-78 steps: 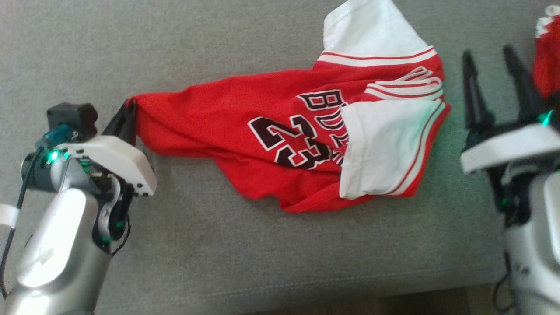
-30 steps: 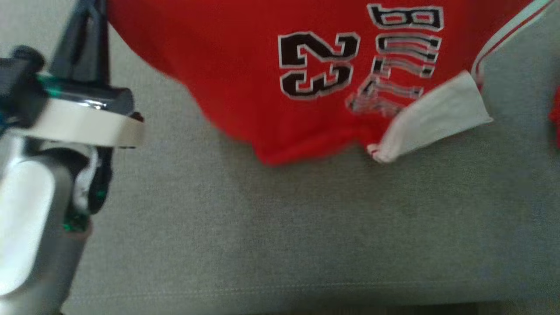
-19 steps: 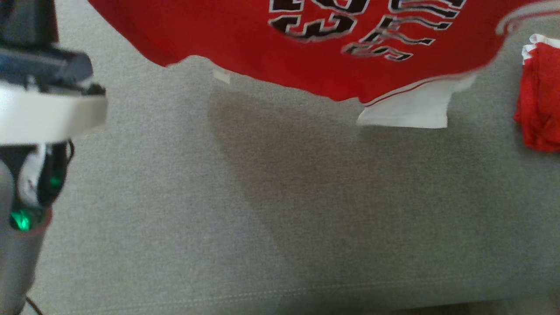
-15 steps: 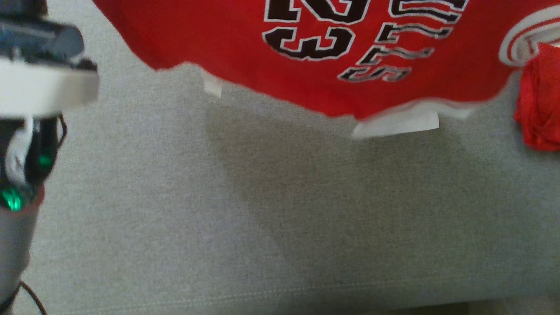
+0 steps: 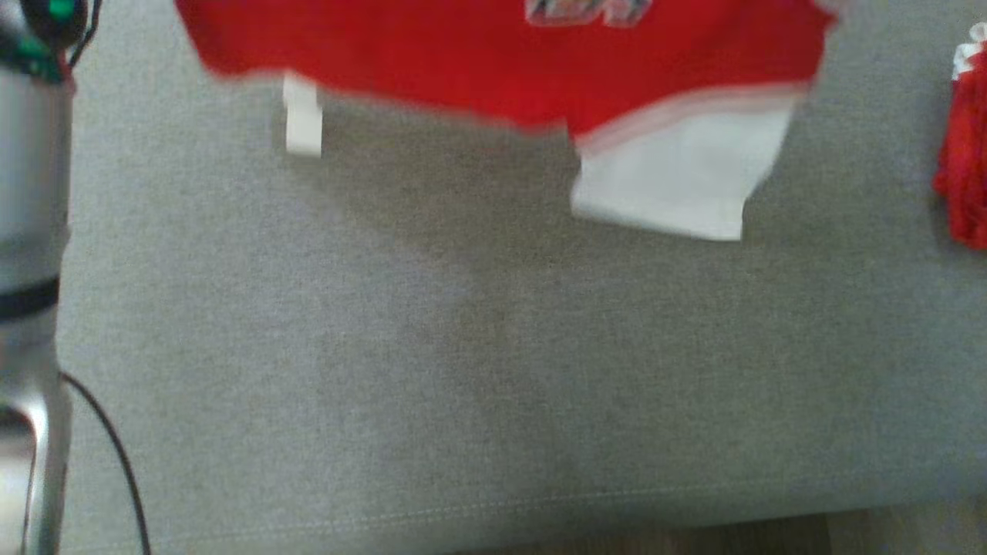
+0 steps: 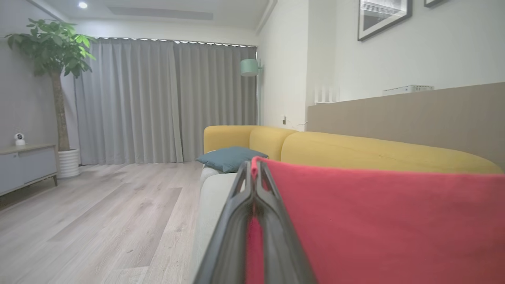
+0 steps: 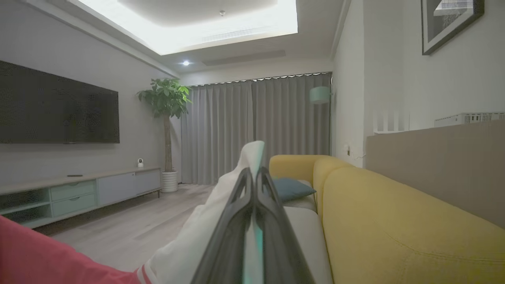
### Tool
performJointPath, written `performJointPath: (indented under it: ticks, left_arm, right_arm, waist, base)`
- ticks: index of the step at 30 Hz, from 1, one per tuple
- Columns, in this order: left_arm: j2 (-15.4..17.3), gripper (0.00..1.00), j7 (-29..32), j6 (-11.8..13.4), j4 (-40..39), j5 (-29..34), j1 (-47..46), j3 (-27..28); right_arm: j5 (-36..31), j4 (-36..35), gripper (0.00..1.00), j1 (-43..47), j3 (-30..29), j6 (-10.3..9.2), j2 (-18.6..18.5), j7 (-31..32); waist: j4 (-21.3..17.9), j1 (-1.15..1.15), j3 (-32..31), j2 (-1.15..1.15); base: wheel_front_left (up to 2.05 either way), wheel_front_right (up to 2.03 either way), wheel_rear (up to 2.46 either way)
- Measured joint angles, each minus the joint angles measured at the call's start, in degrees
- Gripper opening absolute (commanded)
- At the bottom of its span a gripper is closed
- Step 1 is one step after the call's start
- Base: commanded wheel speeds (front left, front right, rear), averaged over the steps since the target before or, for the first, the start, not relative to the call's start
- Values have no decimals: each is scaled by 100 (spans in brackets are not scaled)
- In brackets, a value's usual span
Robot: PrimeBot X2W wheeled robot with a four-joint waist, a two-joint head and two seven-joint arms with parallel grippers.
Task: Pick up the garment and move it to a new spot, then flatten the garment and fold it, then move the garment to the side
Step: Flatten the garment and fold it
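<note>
The garment [image 5: 493,54] is a red jersey with white sleeves, hanging spread above the grey seat cushion [image 5: 478,370]. One white sleeve [image 5: 671,177] and a small white tag [image 5: 302,116] dangle from its lower edge. In the left wrist view my left gripper [image 6: 253,165] is shut on a red corner of the garment [image 6: 375,228], which stretches off to the right. My right gripper [image 7: 252,173] is shut on white sleeve cloth [image 7: 232,185], with red cloth [image 7: 39,252] trailing to the lower left. My left forearm [image 5: 31,231] stands along the head view's left edge.
Another red and white cloth bundle [image 5: 964,154] lies on the cushion at the right edge. The cushion's front seam [image 5: 493,509] and a strip of floor [image 5: 694,539] run along the bottom. A yellow sofa back [image 6: 375,154] and a blue pillow [image 6: 229,157] lie ahead.
The garment has gone from lying crumpled on the cushion to hanging spread between both shut grippers, and has risen toward the view's top. My left gripper has climbed out of the head view.
</note>
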Motion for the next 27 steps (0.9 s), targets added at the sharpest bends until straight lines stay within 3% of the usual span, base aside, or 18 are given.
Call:
performJointPath:
  ticks: [5, 9, 18, 27]
  left_arm:
    - [-369, 0, -792, -129, 1521, 0, -757, 33]
    - [-544, 0, -1048, -204, 2368, 2, -1273, 165]
    - [-851, 0, -1091, -299, 3675, 16, -1199, 404]
    - [-1010, 0, -1090, -499, 4144, 143, -655, 550]
  right_arm:
    - [12, 1336, 0, -915, 313, 0, 380, -1070]
    - [78, 2210, 0, -1514, 471, 0, 704, -1833]
    - [616, 3741, 0, -1478, 1372, 0, 1243, -2053]
    - [1222, 4069, 0, -716, 1941, 0, 1323, -2175]
  waist:
    - [-3, 0, 82, 0]
    - [-56, 0, 178, 0]
    - [-140, 0, 598, 0]
    - [-103, 1, 908, 0]
  base:
    - [0, 0, 0]
    - [0, 0, 0]
    - [0, 0, 0]
    - [0, 0, 0]
